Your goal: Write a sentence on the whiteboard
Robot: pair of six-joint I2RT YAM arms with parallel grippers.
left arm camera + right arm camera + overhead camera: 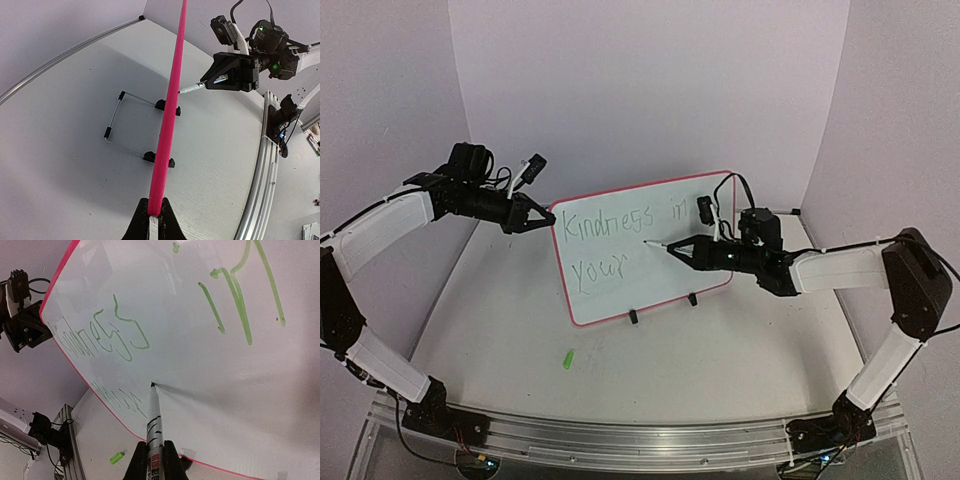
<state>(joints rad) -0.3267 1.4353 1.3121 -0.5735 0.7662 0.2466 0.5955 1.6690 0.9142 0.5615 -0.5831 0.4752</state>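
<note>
1. A white table (740, 350) spreads across the scene.
2. A small bright green piece (568, 357), perhaps a pen cap, lies on the table toward its near edge.
3. A silver metal rail (620, 440) runs along the table's near edge.
4. Plain pale walls (650, 90) enclose the back and both sides.

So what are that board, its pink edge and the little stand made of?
The whiteboard face looks like a glossy coated sheet: smooth, even white. Its pink rim looks like moulded plastic, uniformly coloured and smooth. The stand seems to be thin metal wire with black clips, probably plastic; I can't be sure.
</note>
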